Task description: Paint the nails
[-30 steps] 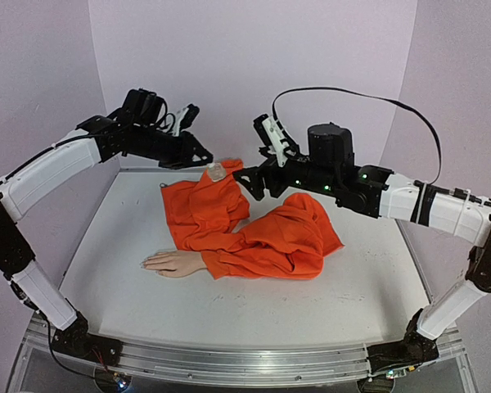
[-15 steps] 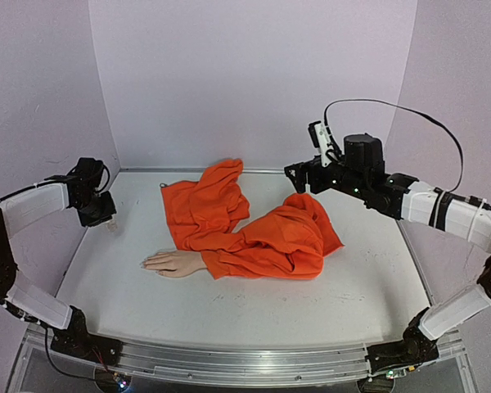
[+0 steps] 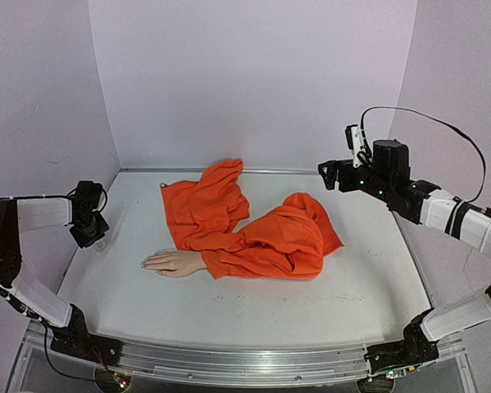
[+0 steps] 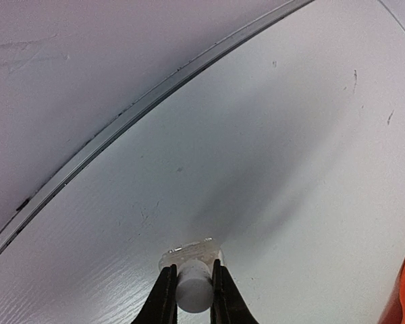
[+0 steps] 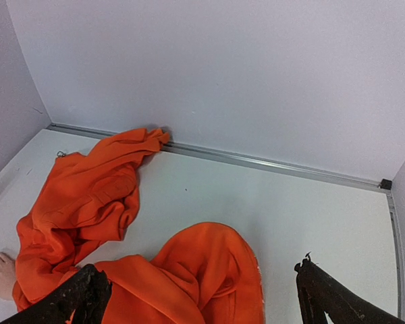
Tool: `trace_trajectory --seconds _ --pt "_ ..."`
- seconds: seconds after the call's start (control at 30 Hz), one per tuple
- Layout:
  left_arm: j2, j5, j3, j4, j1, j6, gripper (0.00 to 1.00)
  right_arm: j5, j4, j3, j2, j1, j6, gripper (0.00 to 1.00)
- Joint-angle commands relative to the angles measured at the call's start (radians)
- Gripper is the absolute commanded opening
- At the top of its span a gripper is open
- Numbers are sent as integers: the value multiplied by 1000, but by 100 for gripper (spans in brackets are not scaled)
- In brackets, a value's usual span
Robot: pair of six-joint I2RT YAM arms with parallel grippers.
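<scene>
Left claw (image 4: 191,297) is clamped on the bottle (image 4: 189,251); set it upright on the bench (image 4: 290,169). Right claw (image 3: 327,174) gapes apart.

Top view: bright, even, diffuse overhead light; no glare on white table (image 3: 254,311) or lilac walls (image 3: 254,82); soft shallow shadows under orange garment (image 3: 270,237) folds. Left wrist view: dimmer; broad soft shadow across table; rail (image 4: 121,120) bowed by wide-angle lens; faint glints on glass bottle (image 4: 189,251) in left end effector (image 4: 191,273). Right wrist view: sharp, evenly lit; right end effector (image 5: 199,297) fingers (image 5: 67,300) dark, underexposed.
</scene>
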Motion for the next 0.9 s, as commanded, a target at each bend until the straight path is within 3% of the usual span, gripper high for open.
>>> trace_trajectory --seconds 0.0,0.37,0.63,0.73,0.87 --pt "5 -44 -5 51 13 -66 11 9 13 -32 -53 -51 38 98" --pt "18 -71 -6 -9 13 -133 23 5 -2 -77 -106 -114 54 98" --pt "-63 3 14 -35 13 -91 67 -21 -37 -94 -147 -226 77 98" --pt "-151 82 51 -26 14 9 79 -30 -67 -95 -174 -259 79 98" --pt "-263 304 122 86 13 250 87 34 -107 -91 -233 -271 85 98"
